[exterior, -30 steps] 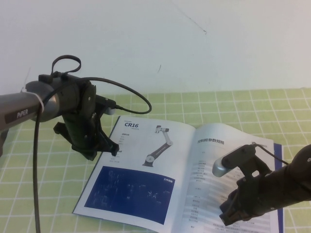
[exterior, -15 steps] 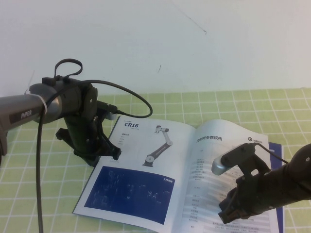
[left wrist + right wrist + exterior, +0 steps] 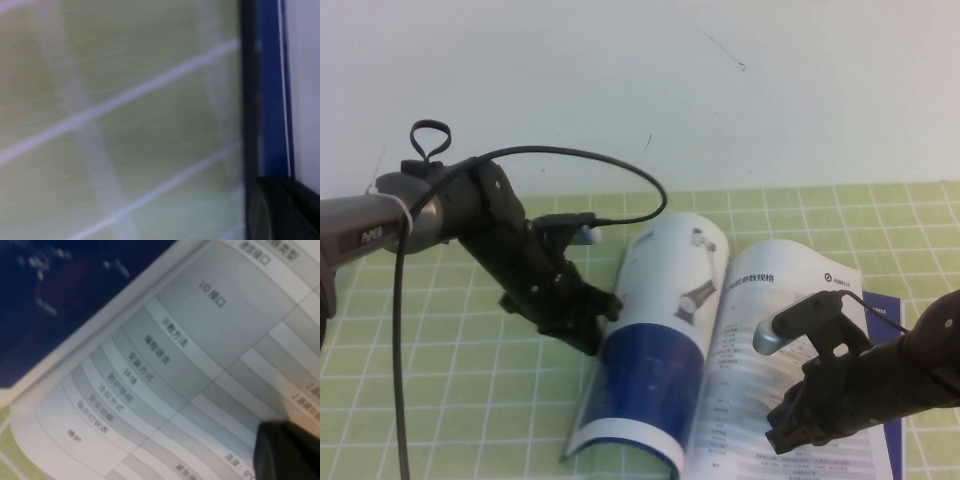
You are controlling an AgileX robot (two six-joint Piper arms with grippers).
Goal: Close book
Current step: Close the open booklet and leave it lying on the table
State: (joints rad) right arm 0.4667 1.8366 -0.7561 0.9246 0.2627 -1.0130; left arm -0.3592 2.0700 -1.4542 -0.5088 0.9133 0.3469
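An open booklet [image 3: 765, 320] lies on the green checked cloth. Its left page [image 3: 660, 330], blue at the lower half with a robot arm picture above, is bowed up in an arch left of the spine. My left gripper [image 3: 585, 322] is low against the outer side of that lifted page; in the left wrist view the blue page edge [image 3: 267, 100] runs beside the dark gripper [image 3: 285, 210]. My right gripper [image 3: 788, 432] rests on the right text page near the front edge. In the right wrist view the printed table page [image 3: 175, 365] fills most of the picture, with the gripper [image 3: 287, 450] touching it.
A green cloth with a white grid [image 3: 440, 380] covers the table, and a white wall [image 3: 640, 90] rises behind it. The left arm's black cable [image 3: 570, 155] loops above the cloth. The blue back cover [image 3: 892, 305] pokes out at the booklet's right side.
My left gripper has swept right and lower, pushing the left page up from flat to an arch. The right gripper has stayed pressed on the right page.
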